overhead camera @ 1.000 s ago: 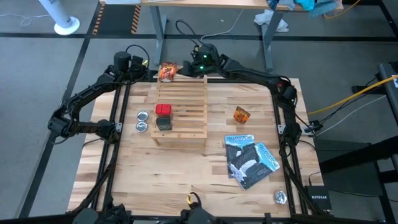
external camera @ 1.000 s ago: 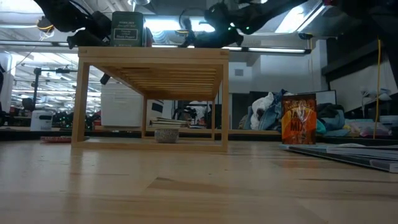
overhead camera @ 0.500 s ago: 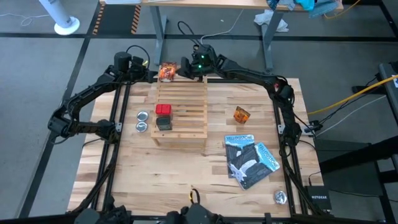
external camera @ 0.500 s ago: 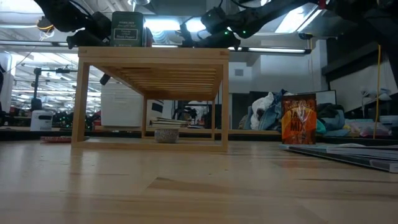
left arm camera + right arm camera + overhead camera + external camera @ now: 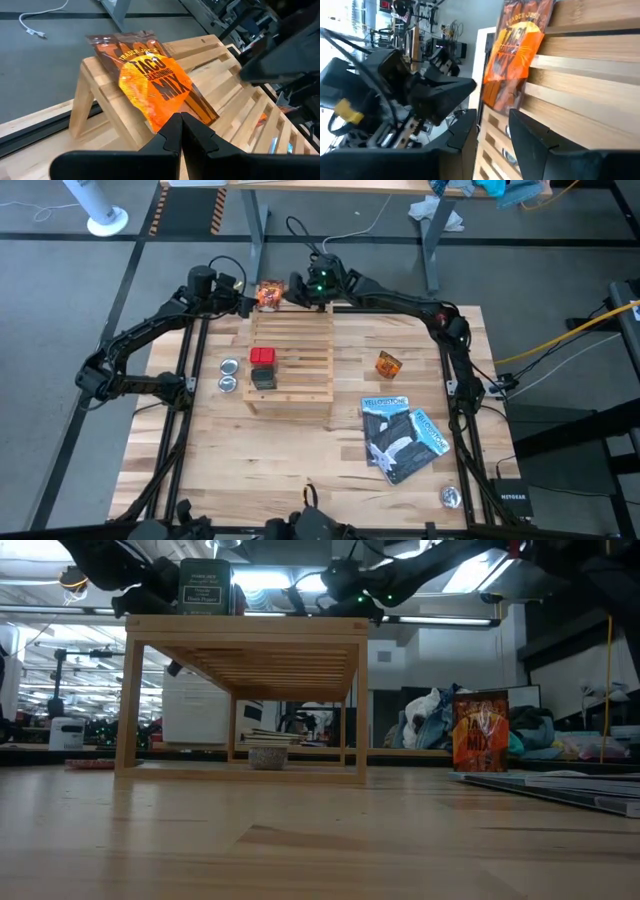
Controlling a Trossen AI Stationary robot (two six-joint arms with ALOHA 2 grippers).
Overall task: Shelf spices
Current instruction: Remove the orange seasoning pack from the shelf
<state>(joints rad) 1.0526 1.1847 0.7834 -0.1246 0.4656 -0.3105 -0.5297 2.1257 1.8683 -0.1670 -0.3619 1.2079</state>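
The wooden slatted shelf (image 5: 291,361) stands mid-table. On its left part sit a red box (image 5: 263,356) and a dark grey box (image 5: 263,378). One orange packet (image 5: 155,85) lies flat on the shelf's far left corner (image 5: 268,294), part of it overhanging the far edge. A second orange packet (image 5: 388,364) stands upright on the table right of the shelf. My left gripper (image 5: 179,119) is shut, its tips at the corner packet's left edge. My right gripper (image 5: 300,290) hovers open just right of that packet, over the shelf's far edge. My left gripper's shut fingertips (image 5: 172,122) meet the corner packet at its edge nearest the gripper (image 5: 159,124), coming from the table's left and slanting down. Whether any of the packet is between the fingers, I cannot tell. The packet lies on the shelf's top slats.
Two round silver tins (image 5: 229,375) sit on the table left of the shelf. Blue-and-black booklets (image 5: 402,436) lie near the right side, and a small round object (image 5: 450,496) lies at the near right corner. Bare tabletop lies in front of the shelf.
My left gripper has moved right, toward the packet on the shelf's far left corner. My right gripper has come down a little and turned, staying just right of the same packet. The packet has stayed in place.
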